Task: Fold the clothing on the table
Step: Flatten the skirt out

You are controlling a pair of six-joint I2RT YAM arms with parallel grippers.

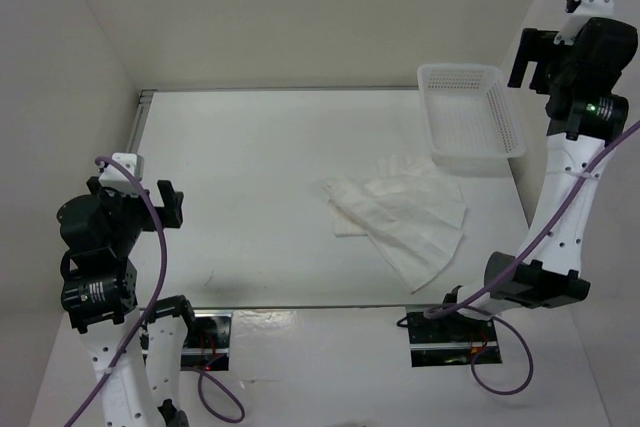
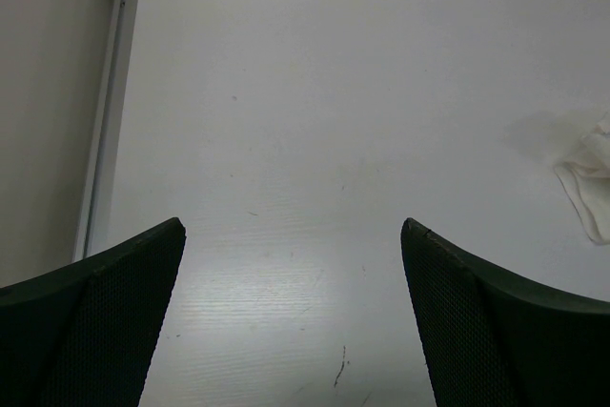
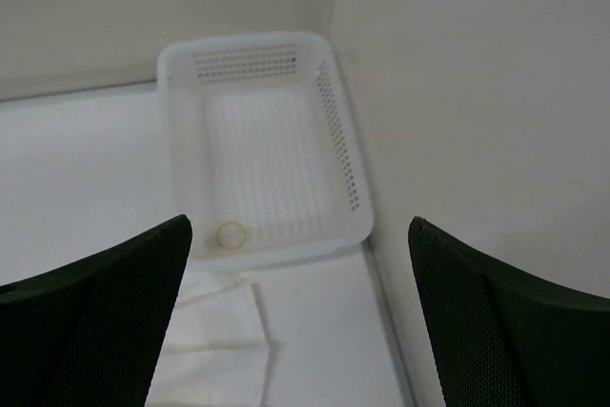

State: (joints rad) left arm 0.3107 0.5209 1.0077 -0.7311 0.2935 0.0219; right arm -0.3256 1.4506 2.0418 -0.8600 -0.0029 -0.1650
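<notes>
Jaws spread wide and holding nothing, both pairs hang over the desk (image 1: 250, 167), the fold not yet begun. My left fingers (image 2: 105, 321) hover above bare surface, well apart from the basket (image 1: 432, 117) and on the far side of the clothing (image 1: 410, 217) from it. My right fingers (image 3: 95, 321) ride high just beside the basket, looking down into it.

The clothing lies loosely spread on the desk, just on the near side of the basket, its far corner close under the basket's near wall. Whether the two touch I cannot tell. Its wide end fans away from the basket toward my bases.

I judge the cloth thin, soft and light. It should drape and bunch rather than keep a shape, and may slide on the smooth desk. The best hold looks like the outer corners of the wide end, one corner per pair of jaws, pinched low enough to catch every layer.

White cloth on a white desk leaves the pleat lines barely readable from above. Layers overlap, and a creamier one shows at the edge farthest from the basket; how many there are I cannot tell. My left wrist view catches only a scrap of cloth (image 2: 591, 183) at its edge, and my right wrist view cuts the cloth (image 3: 214, 331) off between the fingers. A small pale round thing (image 3: 231, 235) sits inside the basket (image 3: 338, 140) by its near wall, and I cannot identify it.
</notes>
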